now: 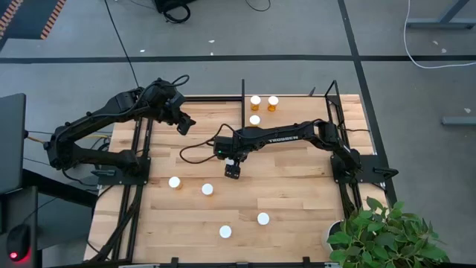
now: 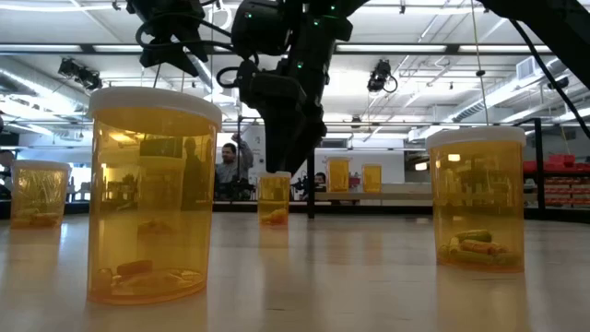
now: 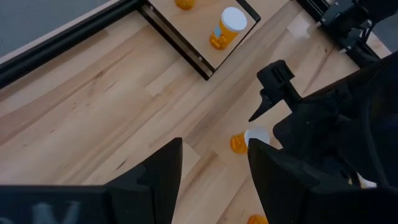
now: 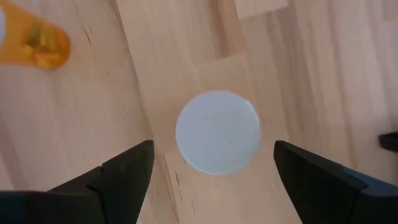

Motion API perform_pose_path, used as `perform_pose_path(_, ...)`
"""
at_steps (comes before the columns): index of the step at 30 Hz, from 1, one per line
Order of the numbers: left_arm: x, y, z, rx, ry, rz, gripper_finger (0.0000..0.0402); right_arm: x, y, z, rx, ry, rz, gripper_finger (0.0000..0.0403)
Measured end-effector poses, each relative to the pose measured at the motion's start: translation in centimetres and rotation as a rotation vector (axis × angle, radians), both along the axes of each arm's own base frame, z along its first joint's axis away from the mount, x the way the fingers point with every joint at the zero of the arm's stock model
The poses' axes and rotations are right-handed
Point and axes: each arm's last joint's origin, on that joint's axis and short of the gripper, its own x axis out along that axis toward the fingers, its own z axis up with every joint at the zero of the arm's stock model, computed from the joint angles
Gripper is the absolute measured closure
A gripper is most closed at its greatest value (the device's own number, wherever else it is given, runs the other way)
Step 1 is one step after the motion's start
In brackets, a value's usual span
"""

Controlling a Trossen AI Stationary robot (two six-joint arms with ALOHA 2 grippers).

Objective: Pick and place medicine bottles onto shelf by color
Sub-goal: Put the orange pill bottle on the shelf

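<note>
White-capped bottle (image 4: 217, 132) directly beneath the released right pincer (image 4: 214, 171), "TROSSEN" on its arm (image 1: 282, 138).

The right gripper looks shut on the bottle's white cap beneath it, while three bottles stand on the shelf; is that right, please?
Not quite. The right gripper is open, its fingers spread either side of the white cap without touching it, as the right wrist view shows. Three bottles do stand on the shelf.

The high view looks straight down on the tabletop (image 1: 297, 186), the low view skims level across it, sharing the bottles (image 1: 207, 189).
</note>
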Motion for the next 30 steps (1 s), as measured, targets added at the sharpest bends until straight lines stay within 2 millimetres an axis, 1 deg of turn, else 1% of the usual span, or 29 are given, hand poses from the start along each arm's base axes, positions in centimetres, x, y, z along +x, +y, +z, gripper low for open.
perform_pose_path(5, 0.0, 0.0, 0.0, 0.005, 0.003, 0.003, 0.0212, -0.1, 0.0, -0.8, -0.007, 0.005, -0.045, 0.0063)
perform_pose_path(11, 0.0, 0.0, 0.0, 0.005, 0.003, 0.004, 0.0212, 0.4, 0.0, -0.8, -0.007, -0.054, -0.070, 0.0063)
perform_pose_path(22, 0.0, 0.1, 0.0, 0.012, 0.006, 0.012, 0.0212, 0.4, -0.3, -0.8, -0.033, -0.054, -0.091, 0.0063)
perform_pose_path(30, 0.0, 0.1, 0.0, 0.012, 0.007, 0.023, 0.0212, -0.7, -0.3, -3.3, -0.020, 0.019, -0.138, 0.0063)
